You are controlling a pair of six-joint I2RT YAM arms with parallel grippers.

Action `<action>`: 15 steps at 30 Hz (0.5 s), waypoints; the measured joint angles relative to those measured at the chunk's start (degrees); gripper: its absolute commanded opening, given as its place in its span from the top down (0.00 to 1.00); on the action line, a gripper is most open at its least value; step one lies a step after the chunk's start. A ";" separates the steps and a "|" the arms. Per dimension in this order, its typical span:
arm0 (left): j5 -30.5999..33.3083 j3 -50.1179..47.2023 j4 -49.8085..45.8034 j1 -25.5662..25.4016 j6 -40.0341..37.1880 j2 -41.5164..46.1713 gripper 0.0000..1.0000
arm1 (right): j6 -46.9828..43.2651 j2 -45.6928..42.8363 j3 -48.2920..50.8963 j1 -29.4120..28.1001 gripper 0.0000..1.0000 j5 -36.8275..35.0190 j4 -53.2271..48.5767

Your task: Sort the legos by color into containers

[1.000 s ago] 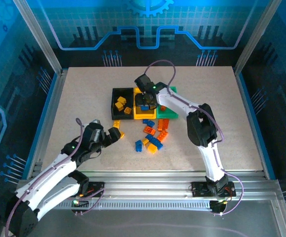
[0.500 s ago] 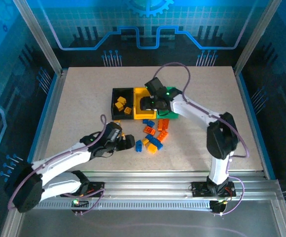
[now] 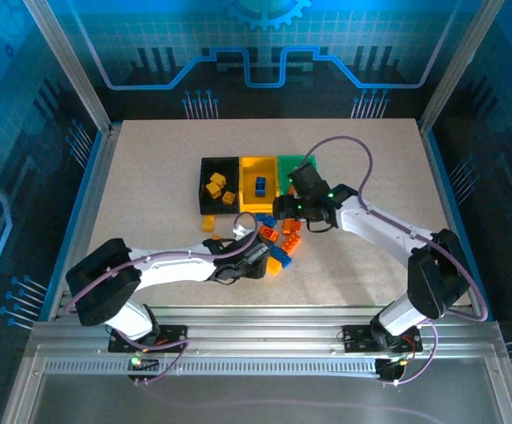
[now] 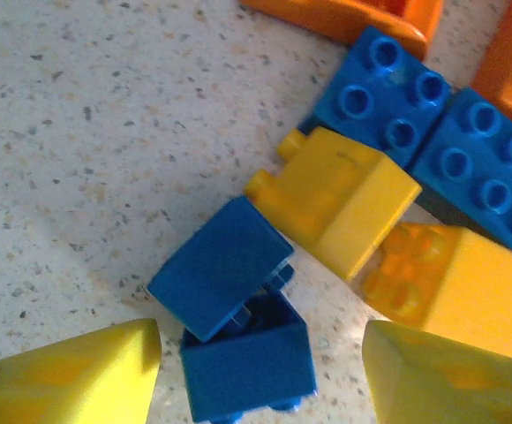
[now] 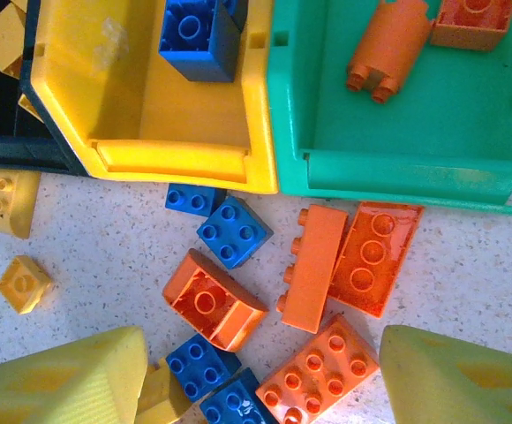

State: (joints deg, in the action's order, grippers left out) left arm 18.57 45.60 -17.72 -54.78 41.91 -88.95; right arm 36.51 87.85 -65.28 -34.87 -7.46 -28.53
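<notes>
The containers stand in a row: black bin (image 3: pixel 219 168), yellow bin (image 3: pixel 258 205), green bin (image 3: pixel 298 164). Loose legos (image 3: pixel 278 240) in blue, orange and yellow lie in front of them. My left gripper (image 3: pixel 258 256) (image 4: pixel 260 375) is low over the pile's near side. Its jaws stand either side of a small blue brick (image 4: pixel 247 371) with a gap on each side. A second blue brick (image 4: pixel 221 278) leans on that one. My right gripper (image 3: pixel 289 215) (image 5: pixel 260 375) hangs open above orange bricks (image 5: pixel 318 375).
Yellow bricks (image 3: pixel 219 187) lie in the black bin. A blue brick (image 5: pixel 199 35) lies in the yellow bin (image 5: pixel 185 159), and orange bricks (image 5: pixel 384 49) in the green bin (image 5: pixel 397 168). Two yellow bricks (image 5: pixel 9 203) sit on the table by the black bin. Framed walls surround the table.
My left arm swung right to the pile and its jaws narrowed round the blue brick. My right gripper drew back from the yellow bin to the pile, leaving a blue brick inside.
</notes>
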 measured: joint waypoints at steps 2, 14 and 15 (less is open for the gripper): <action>1.60 0.00 -0.17 -0.04 0.13 -0.68 0.46 | 0.00 -1.22 0.59 0.44 0.28 0.24 0.31; 4.22 0.11 -0.22 -0.46 0.48 -1.22 0.71 | 0.02 -4.17 1.88 1.73 0.28 0.68 2.14; 4.22 0.11 -0.33 -0.52 0.76 -1.09 0.71 | 0.09 -4.22 1.99 1.81 0.28 0.70 2.14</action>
State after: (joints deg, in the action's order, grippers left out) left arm 22.79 45.71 -18.04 -55.31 42.68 -90.04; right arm 36.60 83.64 -63.29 -33.06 -6.76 -26.39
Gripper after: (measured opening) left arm 0.324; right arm 0.717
